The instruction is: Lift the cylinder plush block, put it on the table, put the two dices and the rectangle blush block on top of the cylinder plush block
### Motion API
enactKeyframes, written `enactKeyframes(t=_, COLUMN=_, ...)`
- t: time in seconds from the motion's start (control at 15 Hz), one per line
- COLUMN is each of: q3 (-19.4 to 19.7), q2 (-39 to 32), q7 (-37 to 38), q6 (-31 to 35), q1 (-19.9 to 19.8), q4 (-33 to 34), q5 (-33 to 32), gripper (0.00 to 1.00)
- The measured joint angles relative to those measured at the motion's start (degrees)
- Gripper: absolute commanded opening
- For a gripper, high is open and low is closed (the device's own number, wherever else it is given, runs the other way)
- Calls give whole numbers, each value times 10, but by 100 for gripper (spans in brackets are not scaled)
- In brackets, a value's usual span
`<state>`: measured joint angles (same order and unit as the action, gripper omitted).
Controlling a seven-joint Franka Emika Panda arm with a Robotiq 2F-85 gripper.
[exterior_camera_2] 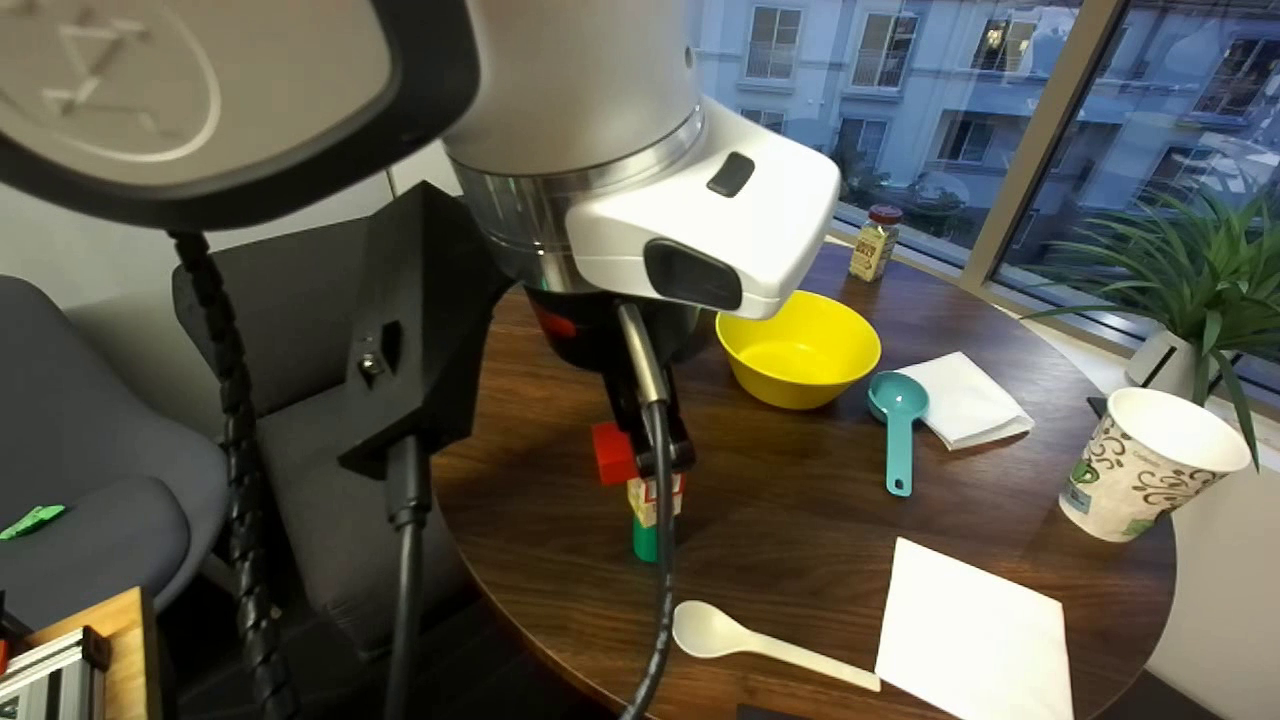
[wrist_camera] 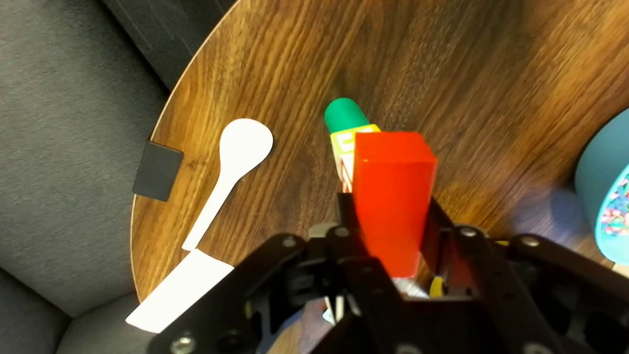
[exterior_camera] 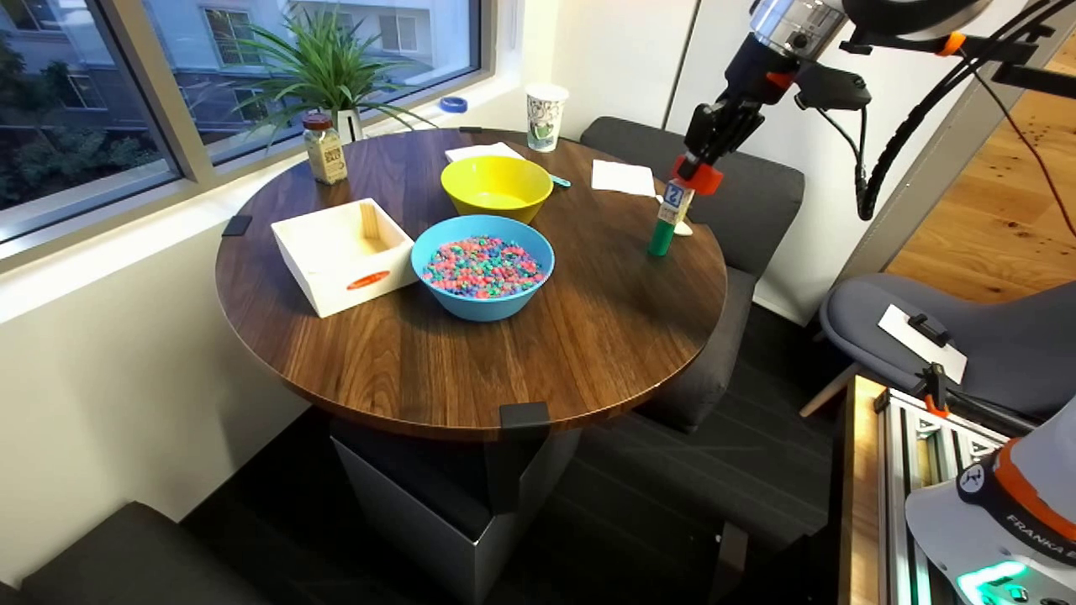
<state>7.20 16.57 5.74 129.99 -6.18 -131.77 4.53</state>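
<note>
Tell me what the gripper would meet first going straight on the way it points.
Likely the upper die, met by the red block that the gripper holds; whether they touch now is unclear.

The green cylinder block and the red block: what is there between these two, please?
Two dice, one stacked on the other, stand on the green cylinder block, below the red block. Both exterior views show this.

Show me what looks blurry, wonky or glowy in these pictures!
In the wrist view, the claw looks dark and blurry, while the wooden tabletop looks crisper; in an exterior view, the patterned paper cup seems to lean near the picture's edge, probably lens stretch; in an exterior view, the green base light glows brightly.
</note>
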Motion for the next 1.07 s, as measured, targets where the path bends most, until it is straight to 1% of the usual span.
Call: enactKeyframes(t=1.07, q3=0, q2=-24, q7=-9, q6=0, q1=3, q4=22, q5=4, gripper=8)
